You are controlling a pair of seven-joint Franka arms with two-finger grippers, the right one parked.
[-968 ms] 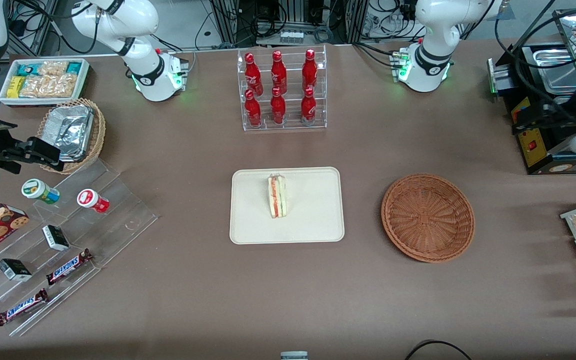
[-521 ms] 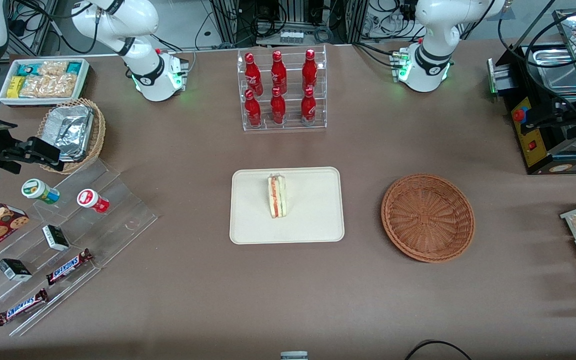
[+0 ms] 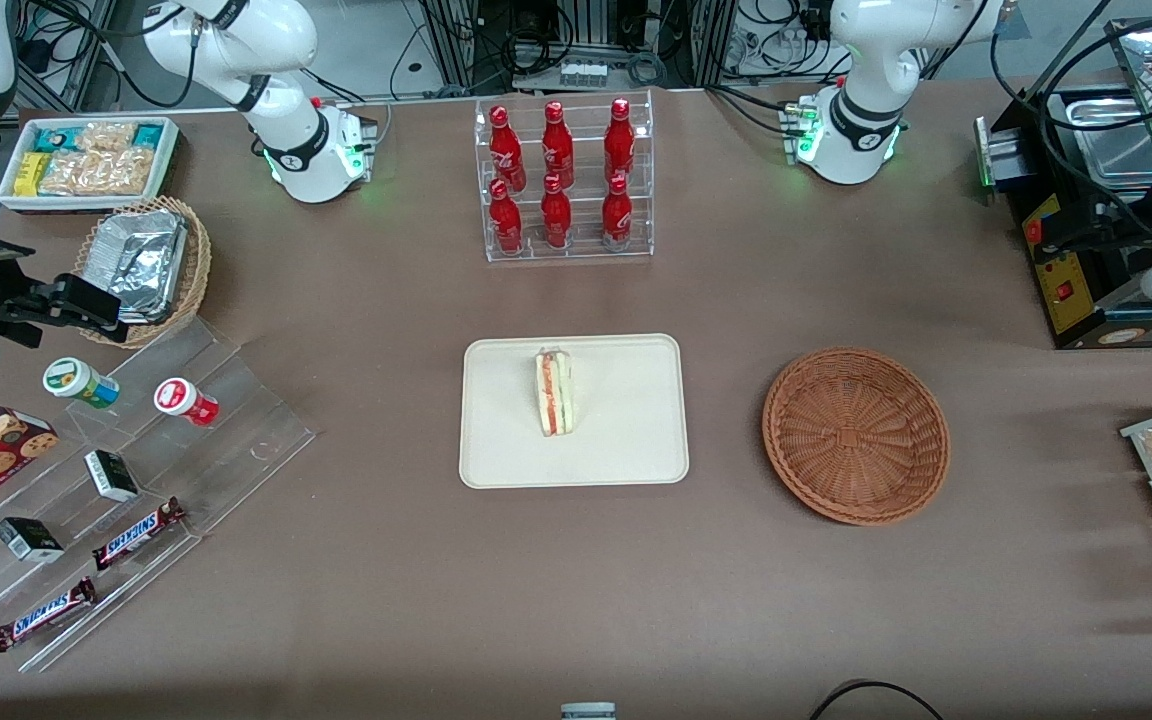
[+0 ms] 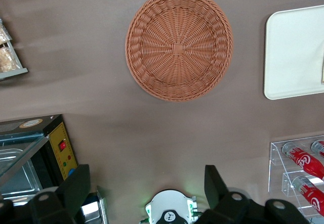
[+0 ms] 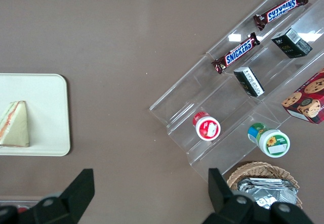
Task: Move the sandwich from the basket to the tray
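Brown table [image 3: 356,600], cabling above

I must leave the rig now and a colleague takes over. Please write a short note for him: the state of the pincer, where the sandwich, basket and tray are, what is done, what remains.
Pincer: open, holding nothing, raised high above the table toward the working arm's end, with the basket in its wrist view.
Sandwich: lies on the tray, near the middle, apart from the rim.
Basket: on the table beside the tray, toward the working arm's end, with nothing in it.
Done: the sandwich is out of the basket and on the tray; the pincer has let go.
Left: apparently nothing of the placing. Perhaps only to park the arm.
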